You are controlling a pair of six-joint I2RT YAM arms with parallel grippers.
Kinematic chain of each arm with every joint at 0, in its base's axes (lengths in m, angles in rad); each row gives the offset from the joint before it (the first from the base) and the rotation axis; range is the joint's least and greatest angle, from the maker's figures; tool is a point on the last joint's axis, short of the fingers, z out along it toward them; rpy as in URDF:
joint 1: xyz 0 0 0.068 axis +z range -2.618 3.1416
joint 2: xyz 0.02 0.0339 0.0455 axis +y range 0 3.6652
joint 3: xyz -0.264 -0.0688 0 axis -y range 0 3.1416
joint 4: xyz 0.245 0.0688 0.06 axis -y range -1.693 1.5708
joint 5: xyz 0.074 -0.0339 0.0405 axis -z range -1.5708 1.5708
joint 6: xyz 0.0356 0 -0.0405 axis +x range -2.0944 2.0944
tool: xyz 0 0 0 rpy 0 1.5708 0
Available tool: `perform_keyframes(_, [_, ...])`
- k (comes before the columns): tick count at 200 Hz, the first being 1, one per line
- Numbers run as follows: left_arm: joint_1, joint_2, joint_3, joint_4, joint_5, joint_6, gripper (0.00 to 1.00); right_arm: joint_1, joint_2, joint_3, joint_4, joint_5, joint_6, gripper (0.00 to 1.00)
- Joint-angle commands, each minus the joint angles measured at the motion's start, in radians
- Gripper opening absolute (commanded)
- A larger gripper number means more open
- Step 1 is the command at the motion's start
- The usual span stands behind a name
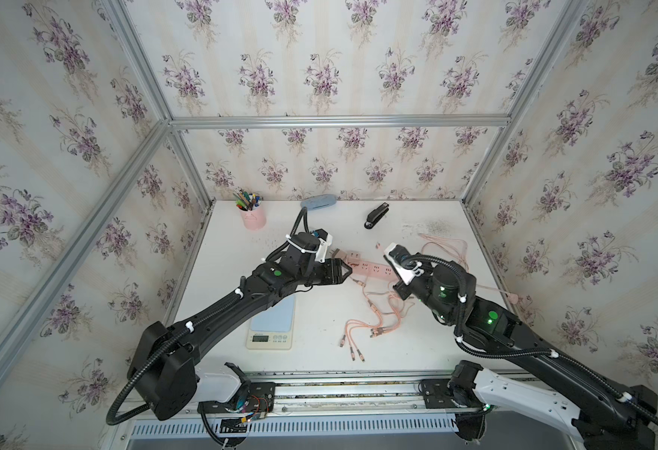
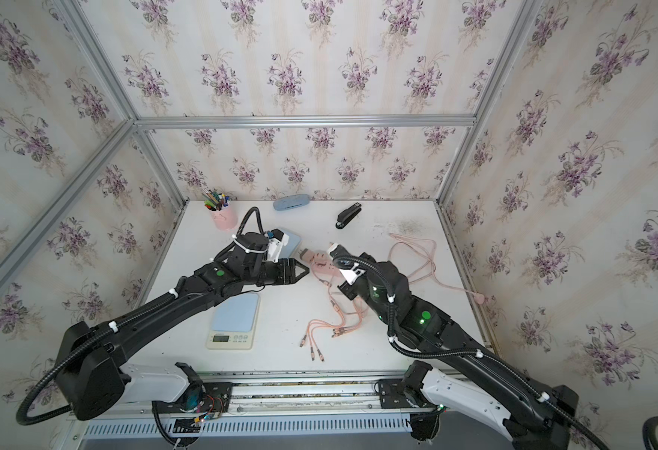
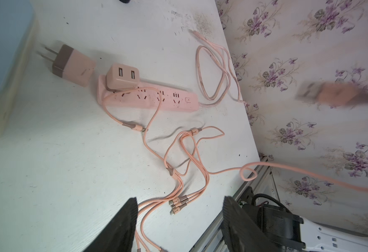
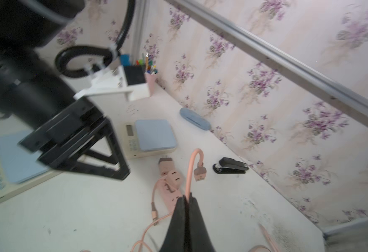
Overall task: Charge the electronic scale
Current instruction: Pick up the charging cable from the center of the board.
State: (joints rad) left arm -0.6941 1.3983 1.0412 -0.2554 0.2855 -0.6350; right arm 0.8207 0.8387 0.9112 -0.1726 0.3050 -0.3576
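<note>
A pink cup (image 1: 254, 218) of pens (image 1: 247, 199) stands far left on the table (image 1: 397, 350). Left pincer (image 3: 180, 199) hangs released, empty, near the power strip (image 3: 152, 98); right pincer (image 4: 187, 198) is clenched on a pink cable (image 4: 193, 157). The electronic scale (image 1: 273, 319) sits near left.

Both top views look steeply down from high above the near edge of the table (image 1: 417, 350), facing the far wall, wide enough to take in the whole tabletop and both arms; the pair differ only by a slight sideways shift. The left wrist camera, low over the table's middle, looks past the left gripper (image 3: 179, 199) toward the right edge, close on the power strip (image 3: 157, 98). The right wrist camera looks past the right gripper (image 4: 187, 197) and its charging cable (image 4: 199, 172) toward the far left corner, taking in the pen cup (image 4: 151, 79) and stapler (image 4: 231, 165). All four views share the power strip.
</note>
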Motion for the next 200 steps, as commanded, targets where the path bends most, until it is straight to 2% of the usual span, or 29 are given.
perform_keyframes(1, [-0.067, 0.094, 0.025, 0.011, -0.073, 0.046, 0.67, -0.086, -0.001, 0.09, -0.002, 0.062, 0.035, 0.0])
perform_keyframes(16, [-0.125, 0.18, 0.065, 0.013, -0.093, 0.046, 0.69, -0.127, 0.012, 0.167, -0.016, 0.053, 0.032, 0.0])
perform_keyframes(36, [-0.174, 0.289, 0.116, 0.035, -0.098, 0.02, 0.7, -0.13, 0.025, 0.238, -0.006, 0.068, 0.016, 0.0])
perform_keyframes(60, [-0.186, 0.382, 0.153, 0.047, -0.103, -0.01, 0.7, -0.132, 0.047, 0.299, 0.006, 0.077, 0.016, 0.0])
perform_keyframes(74, [-0.184, 0.388, 0.154, 0.047, -0.103, -0.008, 0.7, -0.131, 0.053, 0.315, 0.0, 0.002, 0.03, 0.0])
perform_keyframes(98, [-0.139, 0.296, 0.089, 0.048, -0.159, -0.01, 0.7, -0.131, 0.062, 0.302, -0.023, -0.227, 0.061, 0.0])
perform_keyframes(125, [-0.014, 0.095, -0.026, 0.051, -0.148, -0.018, 0.7, -0.132, 0.069, 0.195, 0.035, -0.471, 0.085, 0.0])
perform_keyframes(146, [0.084, -0.073, -0.077, 0.051, -0.099, -0.029, 0.7, -0.132, 0.069, 0.084, 0.138, -0.564, 0.127, 0.0])
perform_keyframes(161, [0.122, -0.152, -0.069, 0.051, -0.053, -0.029, 0.7, -0.13, 0.069, 0.017, 0.218, -0.614, 0.145, 0.0])
perform_keyframes(200, [0.124, -0.207, -0.003, 0.13, 0.023, -0.047, 0.69, -0.13, 0.144, -0.029, 0.298, -0.619, 0.211, 0.0])
